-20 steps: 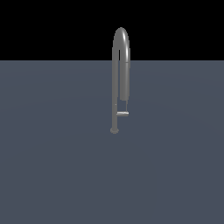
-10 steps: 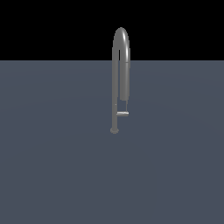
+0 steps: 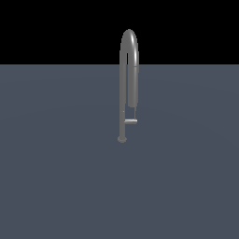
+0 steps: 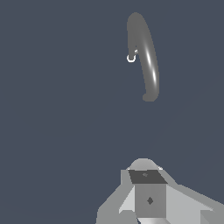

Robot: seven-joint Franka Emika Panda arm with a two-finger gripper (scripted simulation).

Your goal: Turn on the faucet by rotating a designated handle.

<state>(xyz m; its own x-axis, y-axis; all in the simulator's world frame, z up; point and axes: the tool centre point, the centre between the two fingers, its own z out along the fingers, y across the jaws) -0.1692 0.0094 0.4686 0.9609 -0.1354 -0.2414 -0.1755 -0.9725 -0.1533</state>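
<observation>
The faucet (image 3: 123, 93) is a tall thin grey pipe with a narrow arch, standing on a small round base (image 3: 122, 138) in the middle of the exterior view. Its thicker spout end (image 3: 133, 88) hangs down on the exterior view's right. Below it the handle (image 3: 130, 122), a short pale bar, sticks out level from the pipe toward the exterior view's right. The wrist view looks down on the faucet arch (image 4: 146, 57) from above, well apart from my gripper (image 4: 146, 173). Its fingers read as one block with no gap, holding nothing. The exterior view does not show the gripper.
A flat dark blue-grey floor (image 3: 56, 177) spreads around the faucet, with black background behind. A small pale ring (image 4: 131, 58) shows beside the arch in the wrist view.
</observation>
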